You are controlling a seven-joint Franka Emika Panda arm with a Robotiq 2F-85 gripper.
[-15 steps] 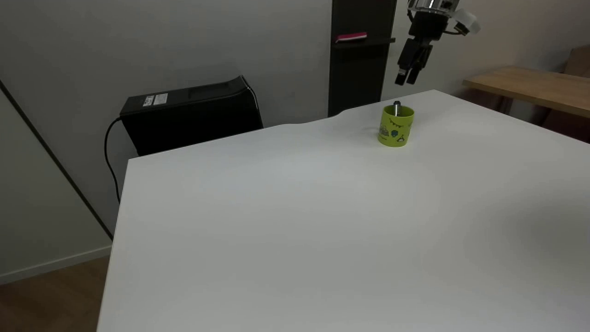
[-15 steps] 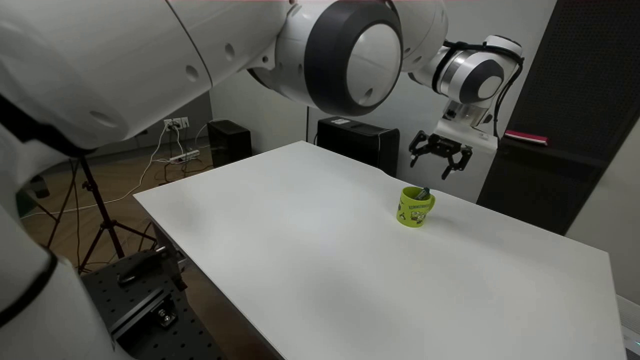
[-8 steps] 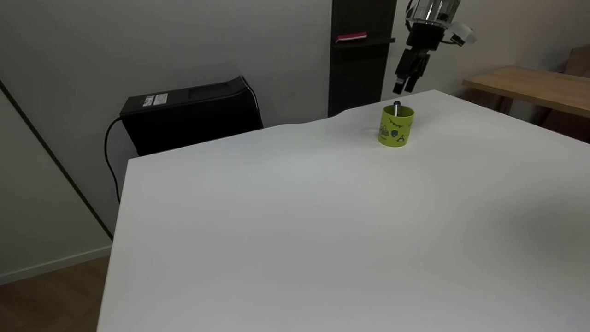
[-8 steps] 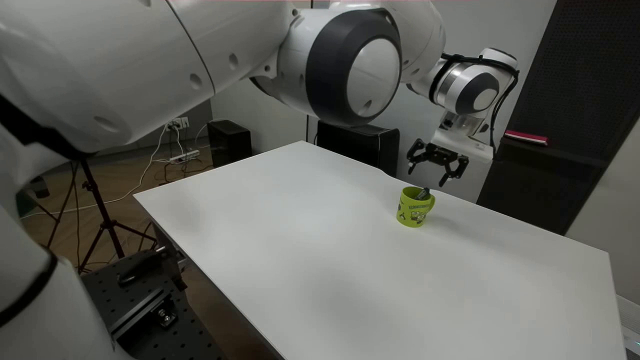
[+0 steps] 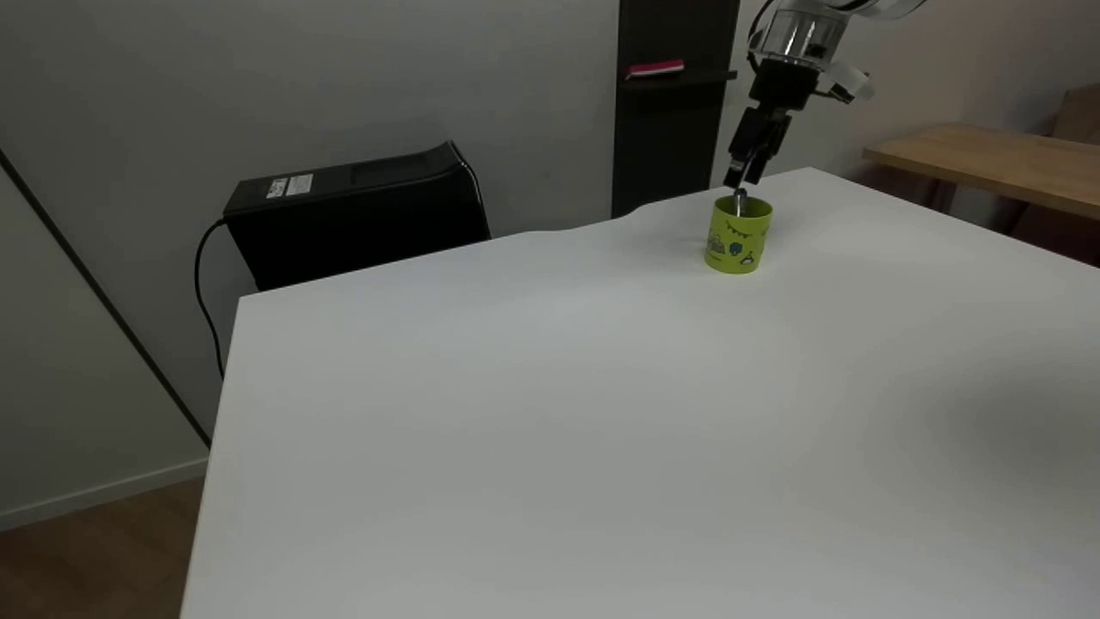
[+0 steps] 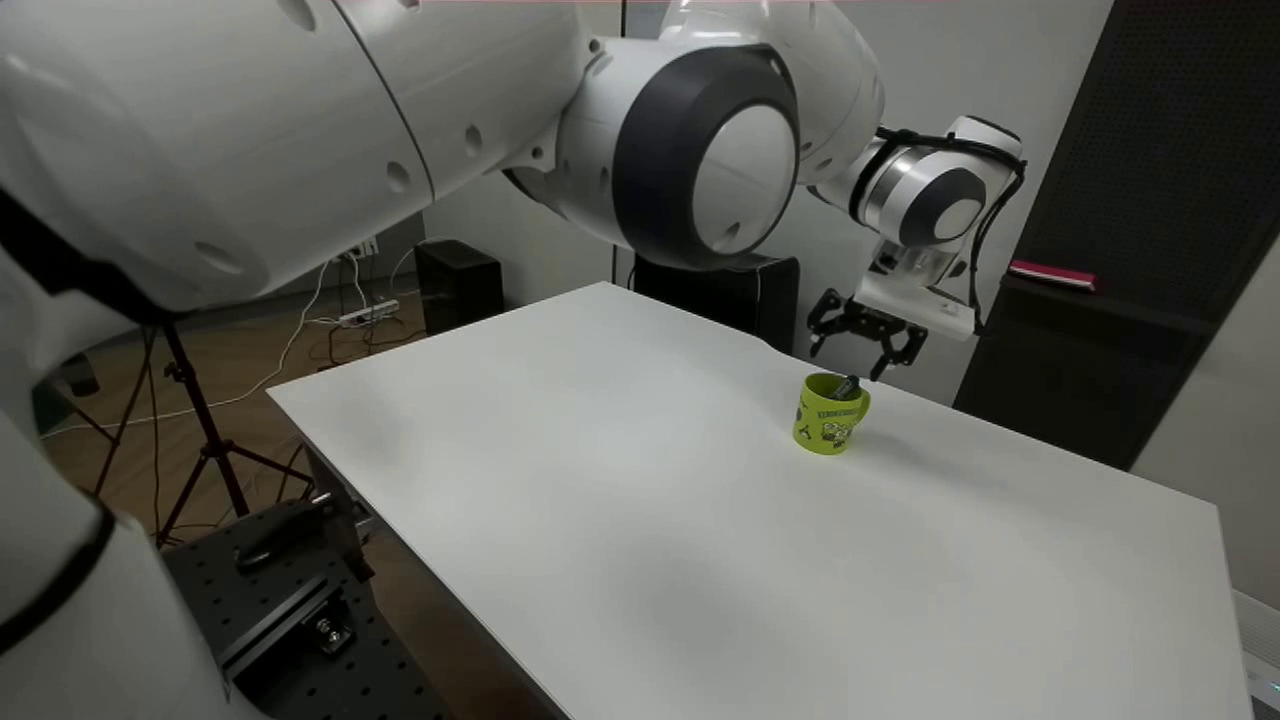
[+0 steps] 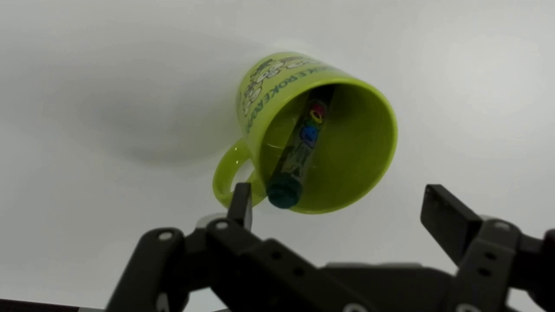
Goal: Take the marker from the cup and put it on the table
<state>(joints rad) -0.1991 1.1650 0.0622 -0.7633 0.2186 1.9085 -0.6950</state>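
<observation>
Worktop (image 6: 600, 520) plain, smooth, white; green cup (image 6: 822, 428) near one edge, marker (image 7: 299, 147) tilted inside it; my jaws spread wide close above, gripping nothing; around the room I see grey wall (image 5: 344, 77), black boxy unit (image 5: 369, 223), wood floor (image 5: 94, 550), brown wooden table (image 5: 988, 159)

Marker (image 7: 300, 149) aslant in the green cup (image 7: 355, 147), dark cap (image 7: 284, 190) uppermost; fingers (image 7: 451, 221) wide apart.
</observation>
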